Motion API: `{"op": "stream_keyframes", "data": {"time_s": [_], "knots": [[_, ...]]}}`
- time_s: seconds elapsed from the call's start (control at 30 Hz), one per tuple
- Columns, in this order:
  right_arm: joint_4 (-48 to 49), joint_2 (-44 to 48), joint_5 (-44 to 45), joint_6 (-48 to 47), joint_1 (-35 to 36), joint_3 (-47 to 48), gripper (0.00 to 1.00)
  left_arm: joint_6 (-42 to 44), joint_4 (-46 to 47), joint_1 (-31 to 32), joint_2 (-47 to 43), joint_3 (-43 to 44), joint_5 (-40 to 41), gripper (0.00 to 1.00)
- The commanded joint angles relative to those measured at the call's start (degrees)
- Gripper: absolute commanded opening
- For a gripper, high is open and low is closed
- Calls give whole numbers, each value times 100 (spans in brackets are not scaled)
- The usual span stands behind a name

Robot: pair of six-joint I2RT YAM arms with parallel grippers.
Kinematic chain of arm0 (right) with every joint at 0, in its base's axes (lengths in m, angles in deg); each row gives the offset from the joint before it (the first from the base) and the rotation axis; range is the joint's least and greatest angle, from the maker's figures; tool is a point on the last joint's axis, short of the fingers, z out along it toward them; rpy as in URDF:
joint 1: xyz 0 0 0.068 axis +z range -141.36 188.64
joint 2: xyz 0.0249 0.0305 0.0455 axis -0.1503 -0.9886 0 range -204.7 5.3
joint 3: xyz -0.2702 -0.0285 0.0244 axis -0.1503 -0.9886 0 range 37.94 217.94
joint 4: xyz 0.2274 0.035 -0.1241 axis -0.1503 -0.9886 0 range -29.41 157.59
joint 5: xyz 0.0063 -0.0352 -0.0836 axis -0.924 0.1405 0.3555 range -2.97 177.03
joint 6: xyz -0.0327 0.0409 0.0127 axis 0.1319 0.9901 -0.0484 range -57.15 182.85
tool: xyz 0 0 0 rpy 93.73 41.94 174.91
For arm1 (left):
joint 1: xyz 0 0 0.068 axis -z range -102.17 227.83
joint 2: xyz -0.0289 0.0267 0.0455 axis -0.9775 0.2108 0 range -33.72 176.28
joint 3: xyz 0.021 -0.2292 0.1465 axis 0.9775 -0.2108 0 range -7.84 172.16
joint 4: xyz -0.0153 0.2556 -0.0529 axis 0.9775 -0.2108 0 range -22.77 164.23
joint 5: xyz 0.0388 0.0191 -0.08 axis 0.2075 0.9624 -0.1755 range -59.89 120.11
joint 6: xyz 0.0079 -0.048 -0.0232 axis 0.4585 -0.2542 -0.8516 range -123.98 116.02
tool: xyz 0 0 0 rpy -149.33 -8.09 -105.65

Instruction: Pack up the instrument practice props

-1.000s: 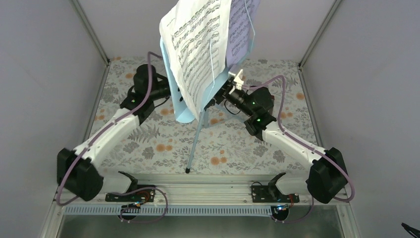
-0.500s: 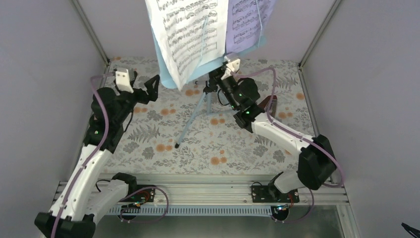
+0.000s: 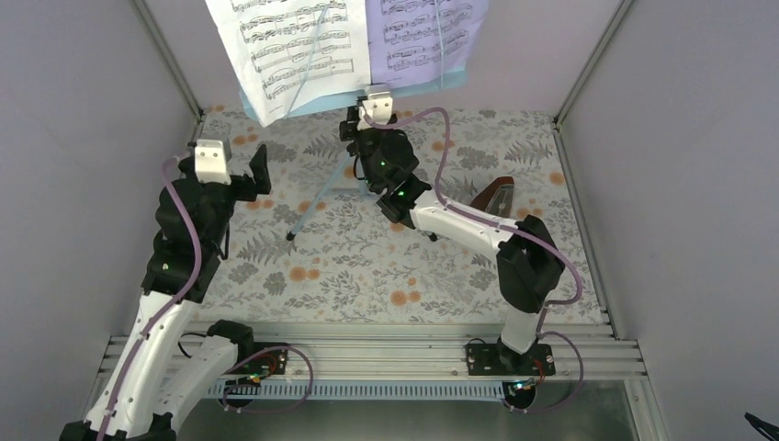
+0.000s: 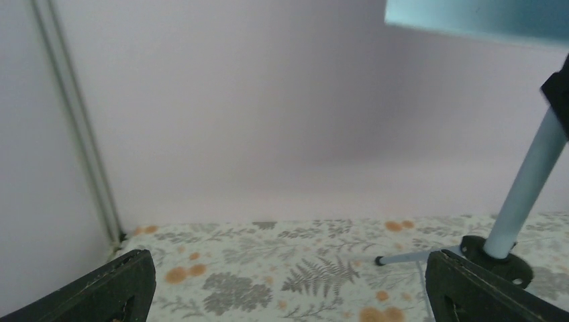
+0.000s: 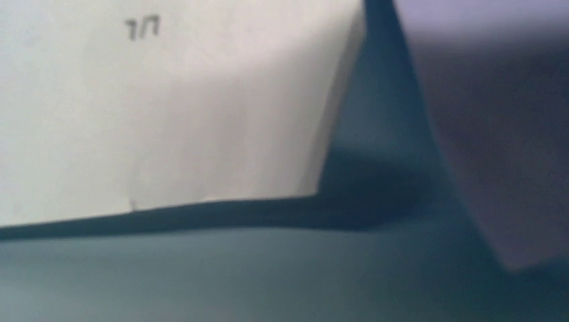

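Right tool (image 3: 365, 118) clamps narrow on the neck of the music stand (image 4: 523, 191), upper centre, sheet-music pages (image 3: 294, 46) on its plate; left tool (image 4: 288, 285) gapes wide, empty, at left; metronome (image 3: 494, 196) sits on the desk (image 3: 367, 266) at right; nothing looks packed yet.

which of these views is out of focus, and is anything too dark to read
Right wrist view: badly blurred, too close to the white sheet and lilac page; the music stand below them lies in dark shadow. Left wrist view: fairly sharp on the pole and floral tabletop. Top external view: sharp, evenly lit, no glare.
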Motion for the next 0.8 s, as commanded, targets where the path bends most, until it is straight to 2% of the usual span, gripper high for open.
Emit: {"op": "stream_keyframes", "data": {"time_s": [0.0, 0.07, 0.13, 0.27, 0.33, 0.5, 0.6, 0.77], "knots": [[109, -105, 437, 296, 74, -11, 20, 382, 157, -19, -320, -373, 637, 100], [207, 86, 135, 339, 78, -321, 48, 402, 172, -14, -365, -451, 673, 100], [241, 406, -185, 374, 70, -685, 70, 412, 165, -13, -353, -475, 681, 100], [165, 1376, -1112, 223, 48, -1955, 96, 406, 138, -28, -335, -469, 737, 100], [42, 1933, -1619, 160, -12, -2662, 100, 388, 157, -29, -370, -507, 740, 100], [-944, 2896, -3159, 679, -620, -3763, 100, 372, 231, -46, -347, -549, 634, 100], [-1382, 2889, -3998, 918, -1111, -4022, 100, 374, 203, -48, -274, -540, 563, 100], [-2092, 2207, -4642, 893, -1494, -3566, 100, 392, 206, -52, -252, -574, 601, 100]]}}
